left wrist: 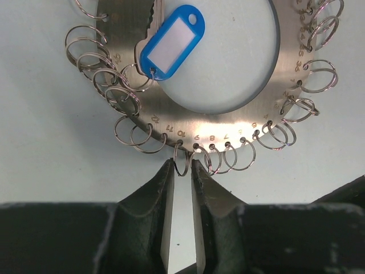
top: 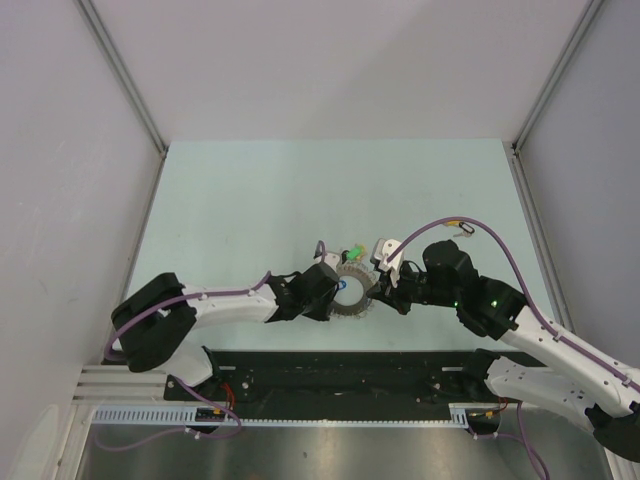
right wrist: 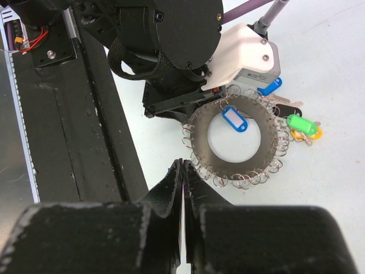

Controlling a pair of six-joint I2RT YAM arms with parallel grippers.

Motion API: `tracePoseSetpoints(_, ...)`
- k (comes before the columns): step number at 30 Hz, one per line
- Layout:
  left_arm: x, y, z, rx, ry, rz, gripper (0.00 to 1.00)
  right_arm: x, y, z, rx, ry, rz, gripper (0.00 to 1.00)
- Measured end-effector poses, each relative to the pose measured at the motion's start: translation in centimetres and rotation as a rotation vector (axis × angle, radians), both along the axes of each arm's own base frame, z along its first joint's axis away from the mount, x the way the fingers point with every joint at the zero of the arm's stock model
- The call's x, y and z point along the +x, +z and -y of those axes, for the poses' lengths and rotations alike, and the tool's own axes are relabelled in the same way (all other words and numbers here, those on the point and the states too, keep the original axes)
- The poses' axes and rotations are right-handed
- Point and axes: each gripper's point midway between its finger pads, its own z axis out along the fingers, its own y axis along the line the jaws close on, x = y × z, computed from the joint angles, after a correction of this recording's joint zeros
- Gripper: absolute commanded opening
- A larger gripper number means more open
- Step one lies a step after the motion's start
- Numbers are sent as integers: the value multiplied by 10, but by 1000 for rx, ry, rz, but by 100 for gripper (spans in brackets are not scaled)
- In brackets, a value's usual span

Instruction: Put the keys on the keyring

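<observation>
Pale table (top: pixel 250 190): left fingers (left wrist: pixel 157 194) closing around a small wire loop at the keyring's edge (right fingers (right wrist: pixel 168 188) seemingly closed).

Pale blue-green surface (top: pixel 250 190) carrying a keyring and a few tagged keys

The keyring (right wrist: pixel 251 162) lies flat at mid-width, nearer the near edge, its rim hung with small wire loops (left wrist: pixel 121 94). A blue-tagged key (left wrist: pixel 171 43) rests across its band, the tag inside the hole. Just beyond its far side, a green tag (right wrist: pixel 301 124), a yellow tag (right wrist: pixel 312 136), a black tag (right wrist: pixel 288 109) and a second blue tag (right wrist: pixel 269 87) lie clustered together. A black base plate (top: pixel 330 375) spans the near edge.
</observation>
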Motion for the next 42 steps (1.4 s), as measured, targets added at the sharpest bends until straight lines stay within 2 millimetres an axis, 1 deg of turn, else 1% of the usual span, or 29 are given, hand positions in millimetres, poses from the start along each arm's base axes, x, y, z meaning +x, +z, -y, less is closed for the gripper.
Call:
tracePoseSetpoints(3, 0, 0, 0, -3, 0, 1, 18, 0, 0, 0, 0, 0, 0, 0)
tracePoseSetpoints(5, 0, 0, 1, -7, 0, 1, 14, 0, 0, 0, 0, 0, 0, 0)
tracePoseSetpoints(7, -1, -1, 2, -11, -2, -2, 13, 0, 0, 0, 0, 1, 1, 0)
tracePoseSetpoints(9, -1, -2, 1, -14, -2, -4, 8, 0, 0, 0, 0, 1, 1, 0)
tracePoseSetpoints(11, -2, -3, 1, -14, 1, -8, 0, 0, 0, 0, 1, 1, 1, 0)
tracePoseSetpoints(15, -2, 0, -1, -23, 4, 3, 0, 0, 0, 0, 1, 1, 2, 0)
tracePoseSetpoints(17, -1, 6, -3, -32, 3, 27, 0, -1, 1, 0, 3, 1, 4, 0)
tracePoseSetpoints(20, 5, 24, -4, -54, -12, 90, 0, -1, 2, 0, 4, 3, 7, 0)
tracePoseSetpoints(24, 17, 61, -4, -99, -49, 225, 0, -2, 3, 1, 8, 4, 11, 0)
tracePoseSetpoints(26, 25, 82, -3, -126, -77, 311, 0, -2, 5, 1, 14, 3, 18, 0)
tracePoseSetpoints(29, 33, 107, 0, -158, -129, 416, 0, -2, 10, 3, 23, -7, 33, 0)
tracePoseSetpoints(33, 42, 132, 4, -195, -210, 528, 0, -1, 18, 8, 42, -29, 62, 0)
tracePoseSetpoints(38, 50, 160, 6, -239, -330, 640, 1, 3, 20, 13, 35, -57, 84, 0)
tracePoseSetpoints(42, 49, 182, 8, -289, -473, 724, 0, 7, 22, 18, 17, -76, 104, 0)
